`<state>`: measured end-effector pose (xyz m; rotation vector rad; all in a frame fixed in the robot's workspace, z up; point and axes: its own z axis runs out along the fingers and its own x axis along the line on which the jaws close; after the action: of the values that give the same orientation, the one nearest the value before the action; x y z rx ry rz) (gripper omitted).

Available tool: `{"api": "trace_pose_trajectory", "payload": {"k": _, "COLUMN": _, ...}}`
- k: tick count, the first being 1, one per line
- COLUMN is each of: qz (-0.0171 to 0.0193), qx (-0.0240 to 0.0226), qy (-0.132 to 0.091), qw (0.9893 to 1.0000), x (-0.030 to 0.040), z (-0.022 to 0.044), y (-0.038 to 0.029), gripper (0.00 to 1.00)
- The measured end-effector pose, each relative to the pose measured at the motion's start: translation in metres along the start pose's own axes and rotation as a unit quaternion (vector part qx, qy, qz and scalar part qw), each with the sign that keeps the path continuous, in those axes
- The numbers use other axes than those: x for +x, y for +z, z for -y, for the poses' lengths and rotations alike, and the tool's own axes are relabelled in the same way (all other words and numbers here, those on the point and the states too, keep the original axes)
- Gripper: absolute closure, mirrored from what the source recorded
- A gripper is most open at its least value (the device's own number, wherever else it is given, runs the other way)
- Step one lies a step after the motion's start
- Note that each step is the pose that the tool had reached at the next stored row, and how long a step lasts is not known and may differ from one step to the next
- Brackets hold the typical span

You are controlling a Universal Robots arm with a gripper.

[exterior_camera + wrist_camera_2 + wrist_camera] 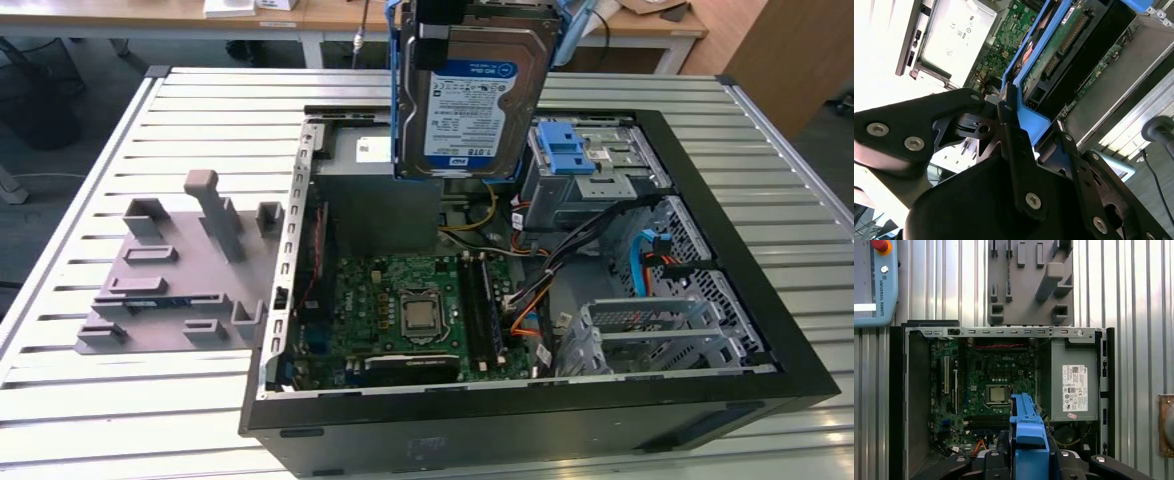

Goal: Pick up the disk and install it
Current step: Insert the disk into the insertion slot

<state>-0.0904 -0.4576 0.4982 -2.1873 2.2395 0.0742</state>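
The disk (470, 100) hangs upright above the back of the open computer case (747, 390). Its white-and-blue label faces the exterior view, and a blue carrier frame runs along its sides. My gripper (481, 18) is shut on its upper end. In the second wrist view the black fingers (1006, 112) clamp the blue frame of the disk (1026, 120), and its green circuit-board side shows beyond. In the first wrist view the disk (1026, 427) appears edge-on between the fingers of my gripper (1029, 457), over the case interior.
Inside the case lie the motherboard (414, 310), a grey metal box with a white sticker (1074, 385), and a drive bay with a blue latch (574, 150) beside loose cables. A grey plastic fixture (187, 270) stands on the slatted metal table (80, 400). A teach pendant (874, 285) lies nearby.
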Motion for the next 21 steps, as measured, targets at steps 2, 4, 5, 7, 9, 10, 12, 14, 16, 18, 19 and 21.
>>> {"api": "trace_pose_trajectory", "payload": {"k": 2, "qz": 0.0, "qx": 0.0001, "qy": 0.0, "qw": 1.0, "x": 0.0, "z": 0.0, "y": 0.0, "gripper": 0.63}}
{"api": "trace_pose_trajectory", "payload": {"k": 4, "qz": 0.0, "qx": 0.0016, "qy": 0.0, "qw": 1.0, "x": 0.0, "z": -0.0001, "y": 0.0, "gripper": 0.63}}
{"api": "trace_pose_trajectory", "payload": {"k": 5, "qz": 0.0, "qx": 0.0016, "qy": 0.0, "qw": 1.0, "x": 0.0002, "z": -0.0002, "y": 0.0001, "gripper": 0.63}}
{"api": "trace_pose_trajectory", "payload": {"k": 7, "qz": 0.0002, "qx": 0.0019, "qy": 0.003, "qw": 1.0, "x": 0.0012, "z": -0.0003, "y": 0.0002, "gripper": 0.63}}
{"api": "trace_pose_trajectory", "payload": {"k": 9, "qz": 0.0002, "qx": 0.002, "qy": 0.005, "qw": 1.0, "x": 0.0033, "z": -0.0002, "y": 0.0005, "gripper": 0.63}}
{"api": "trace_pose_trajectory", "payload": {"k": 10, "qz": 0.0002, "qx": 0.002, "qy": 0.005, "qw": 1.0, "x": 0.0045, "z": -0.0001, "y": 0.0008, "gripper": 0.63}}
{"api": "trace_pose_trajectory", "payload": {"k": 12, "qz": 0.0001, "qx": 0.0019, "qy": 0.005, "qw": 1.0, "x": 0.0078, "z": 0.0, "y": 0.0013, "gripper": 0.63}}
{"api": "trace_pose_trajectory", "payload": {"k": 14, "qz": 0.0002, "qx": 0.002, "qy": 0.005, "qw": 1.0, "x": 0.0099, "z": 0.0, "y": 0.0019, "gripper": 0.63}}
{"api": "trace_pose_trajectory", "payload": {"k": 16, "qz": 0.0002, "qx": 0.0023, "qy": 0.005, "qw": 1.0, "x": 0.011, "z": 0.0, "y": 0.0022, "gripper": 0.63}}
{"api": "trace_pose_trajectory", "payload": {"k": 18, "qz": 0.0003, "qx": 0.005, "qy": 0.005, "qw": 1.0, "x": 0.0114, "z": 0.0001, "y": 0.0023, "gripper": 0.63}}
{"api": "trace_pose_trajectory", "payload": {"k": 19, "qz": 0.0003, "qx": 0.0067, "qy": 0.005, "qw": 1.0, "x": 0.0116, "z": 0.0001, "y": 0.0026, "gripper": 0.63}}
{"api": "trace_pose_trajectory", "payload": {"k": 21, "qz": 0.0004, "qx": 0.0074, "qy": 0.005, "qw": 1.0, "x": 0.0117, "z": 0.0002, "y": 0.0034, "gripper": 0.63}}
